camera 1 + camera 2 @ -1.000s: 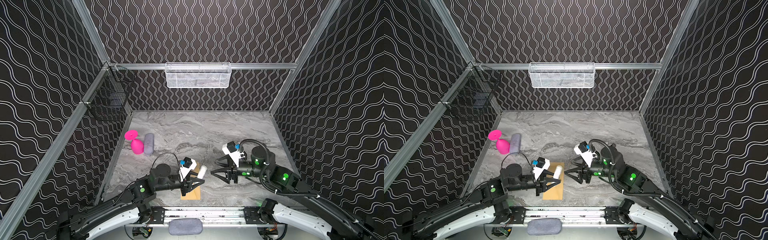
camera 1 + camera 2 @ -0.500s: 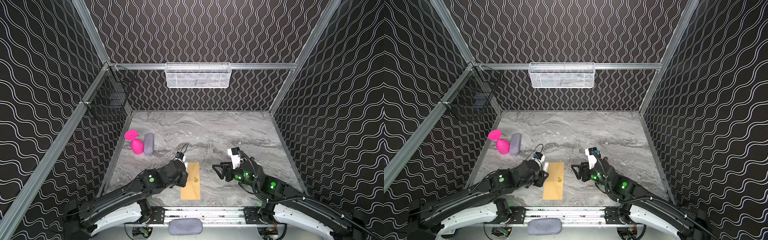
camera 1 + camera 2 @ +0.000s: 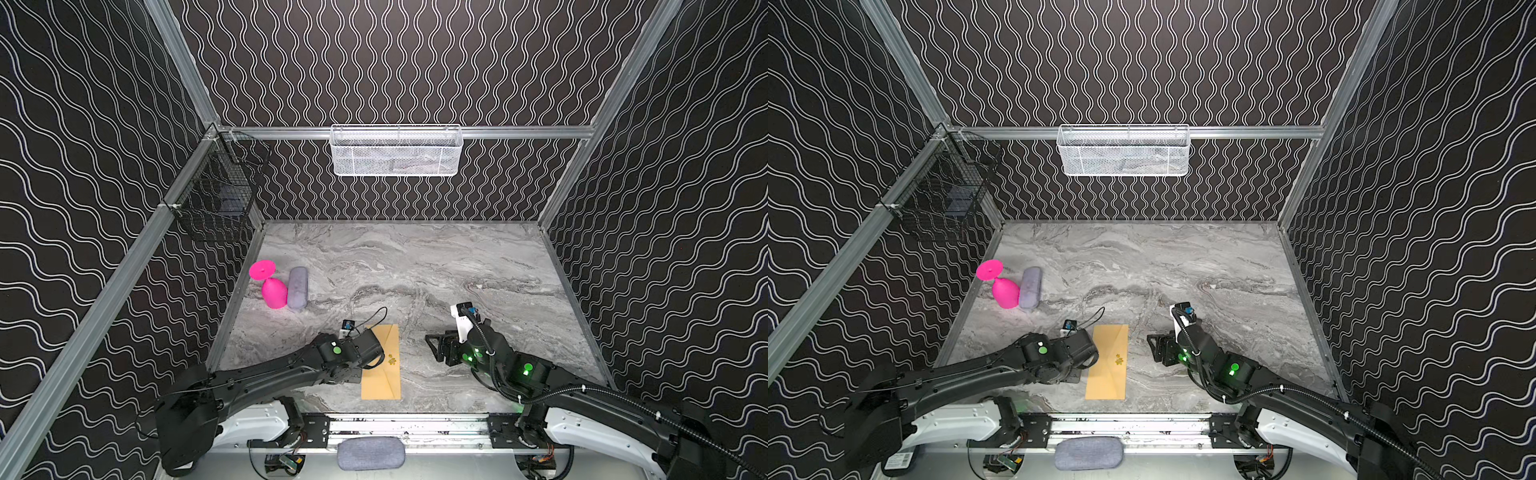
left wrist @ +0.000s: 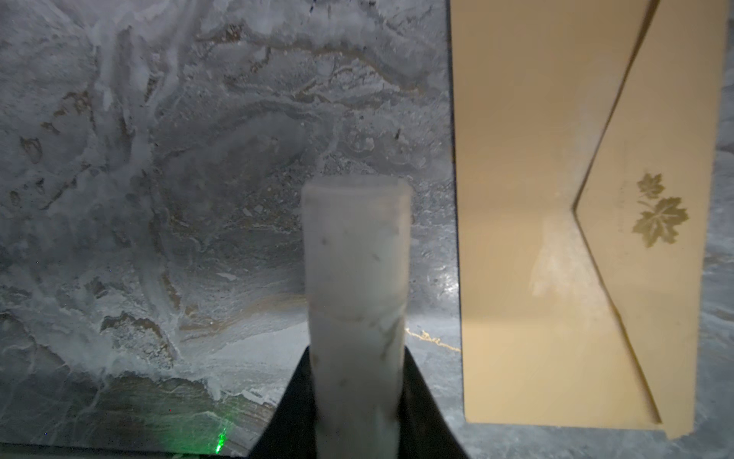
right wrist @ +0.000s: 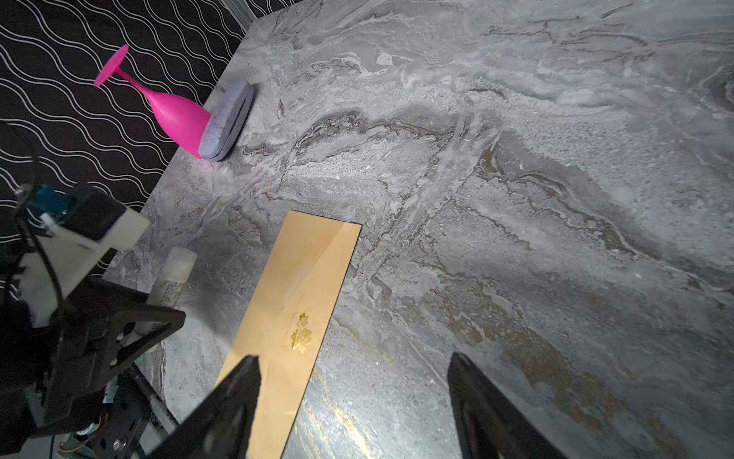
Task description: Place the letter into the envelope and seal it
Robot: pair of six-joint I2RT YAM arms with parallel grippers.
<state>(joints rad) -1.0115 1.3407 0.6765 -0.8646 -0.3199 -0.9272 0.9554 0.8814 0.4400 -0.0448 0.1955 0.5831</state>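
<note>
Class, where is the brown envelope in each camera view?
In a top view: envelope by the middle of the table's front edge.
In a top view: envelope likewise.
Left wrist: envelope beside the white tube.
Right wrist: envelope partly behind one of the jaws.
Shared landmark: gold leaf sticker.

Black arms with white bases, green lights, ribbed black cables

A pink cup with a stem lies tipped over on the grey marble counter, by the left wall. A grey case lies touching it. A white net basket hangs on the back wall, a black wire basket on the left wall. A blurry white tube may be glue.
</note>
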